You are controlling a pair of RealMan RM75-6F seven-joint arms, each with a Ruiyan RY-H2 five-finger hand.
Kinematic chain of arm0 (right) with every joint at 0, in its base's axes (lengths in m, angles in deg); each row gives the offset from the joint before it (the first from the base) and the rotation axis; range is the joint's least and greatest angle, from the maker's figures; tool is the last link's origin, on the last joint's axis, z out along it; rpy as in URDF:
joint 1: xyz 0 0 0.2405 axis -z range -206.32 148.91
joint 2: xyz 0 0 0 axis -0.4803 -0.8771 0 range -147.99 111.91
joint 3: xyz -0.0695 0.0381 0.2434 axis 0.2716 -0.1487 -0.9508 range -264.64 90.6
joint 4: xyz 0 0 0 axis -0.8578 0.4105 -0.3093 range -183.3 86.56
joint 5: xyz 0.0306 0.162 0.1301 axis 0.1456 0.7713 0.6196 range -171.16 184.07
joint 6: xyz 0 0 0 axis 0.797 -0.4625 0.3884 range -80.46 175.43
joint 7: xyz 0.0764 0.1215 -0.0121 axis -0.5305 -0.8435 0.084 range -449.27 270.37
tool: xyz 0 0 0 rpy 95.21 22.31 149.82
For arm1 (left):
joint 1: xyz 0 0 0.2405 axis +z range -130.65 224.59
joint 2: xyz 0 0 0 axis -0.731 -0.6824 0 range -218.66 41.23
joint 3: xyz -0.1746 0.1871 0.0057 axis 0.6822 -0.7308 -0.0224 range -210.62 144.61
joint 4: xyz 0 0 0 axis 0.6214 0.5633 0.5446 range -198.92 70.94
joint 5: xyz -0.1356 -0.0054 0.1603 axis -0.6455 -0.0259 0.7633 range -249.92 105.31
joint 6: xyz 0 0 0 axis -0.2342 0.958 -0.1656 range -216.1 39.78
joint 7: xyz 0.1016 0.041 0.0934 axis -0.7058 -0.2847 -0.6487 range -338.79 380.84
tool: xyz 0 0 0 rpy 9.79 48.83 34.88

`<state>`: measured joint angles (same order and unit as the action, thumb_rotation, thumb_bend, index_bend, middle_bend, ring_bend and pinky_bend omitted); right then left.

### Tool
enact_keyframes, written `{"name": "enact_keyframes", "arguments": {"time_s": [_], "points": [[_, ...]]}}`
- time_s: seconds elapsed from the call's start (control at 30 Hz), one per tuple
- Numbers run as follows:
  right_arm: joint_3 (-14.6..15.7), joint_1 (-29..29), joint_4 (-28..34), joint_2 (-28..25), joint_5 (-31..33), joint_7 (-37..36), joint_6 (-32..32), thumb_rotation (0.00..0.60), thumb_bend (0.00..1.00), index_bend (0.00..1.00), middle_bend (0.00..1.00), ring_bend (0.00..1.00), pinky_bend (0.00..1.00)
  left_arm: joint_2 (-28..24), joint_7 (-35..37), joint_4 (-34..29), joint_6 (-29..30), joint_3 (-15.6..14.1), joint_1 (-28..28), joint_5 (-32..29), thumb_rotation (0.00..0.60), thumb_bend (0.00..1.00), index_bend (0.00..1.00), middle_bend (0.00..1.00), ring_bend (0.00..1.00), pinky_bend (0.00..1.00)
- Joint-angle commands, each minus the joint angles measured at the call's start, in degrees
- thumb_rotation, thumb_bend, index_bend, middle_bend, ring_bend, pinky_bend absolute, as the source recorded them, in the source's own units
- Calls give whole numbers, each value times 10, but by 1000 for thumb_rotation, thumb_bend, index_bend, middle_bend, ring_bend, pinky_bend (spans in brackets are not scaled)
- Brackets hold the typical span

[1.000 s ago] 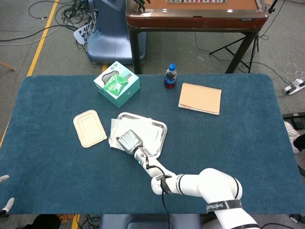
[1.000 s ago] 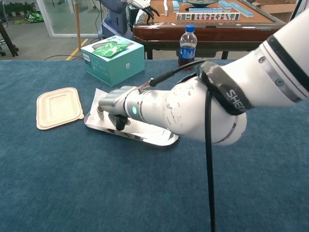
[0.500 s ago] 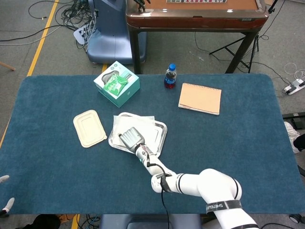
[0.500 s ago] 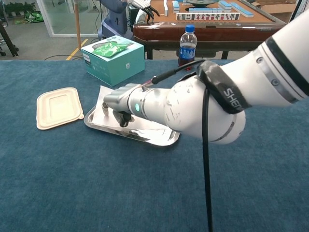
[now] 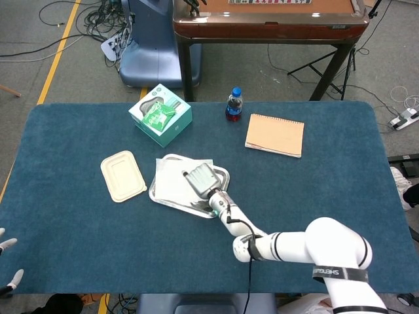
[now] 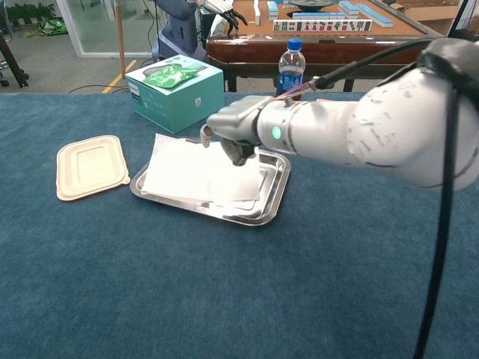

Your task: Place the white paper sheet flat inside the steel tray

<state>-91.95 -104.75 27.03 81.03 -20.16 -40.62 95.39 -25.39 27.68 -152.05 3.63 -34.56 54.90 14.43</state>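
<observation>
Underneath, blue felt table; cables behind.

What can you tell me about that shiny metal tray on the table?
The steel tray is a shallow, shiny rectangle with rounded corners and a raised rim, lying flat on the blue table cloth beside a beige lid. The white paper sheet lies across it, its far left corner overhanging the rim. The right hand is over its far side.

bright, even indoor light in both views, with only soft, short shadows on the desk. the steel tray shows mild glare. the near arm looks large and slightly soft.
</observation>
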Motion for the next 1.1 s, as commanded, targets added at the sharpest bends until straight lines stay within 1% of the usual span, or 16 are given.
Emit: {"name": "enact_keyframes", "arguments": {"time_s": [0.03, 0.17, 0.67, 0.8, 1.1], "points": [[14, 13, 8, -12, 6, 6, 5, 600, 1000, 192, 872, 840, 904, 0, -2, -1, -1, 0, -1, 1, 600, 243, 249, 91, 97, 0], [23, 24, -3, -14, 10, 4, -1, 600, 1000, 192, 872, 841, 904, 0, -7, -6, -1, 0, -2, 3, 600, 243, 249, 91, 97, 0], [25, 33, -78, 21, 18, 4, -42, 600, 1000, 191, 872, 843, 904, -3, -18, -14, 0, -2, 1, -1, 600, 242, 249, 91, 97, 0], [30, 37, -73, 19, 16, 8, -42, 600, 1000, 191, 872, 844, 904, -3, -18, -14, -1, -2, 1, -2, 600, 243, 249, 91, 97, 0], [37, 53, -15, -7, 3, 6, -22, 600, 1000, 192, 873, 845, 904, 0, -17, -12, -7, -2, -5, 2, 600, 242, 249, 91, 97, 0]]}}
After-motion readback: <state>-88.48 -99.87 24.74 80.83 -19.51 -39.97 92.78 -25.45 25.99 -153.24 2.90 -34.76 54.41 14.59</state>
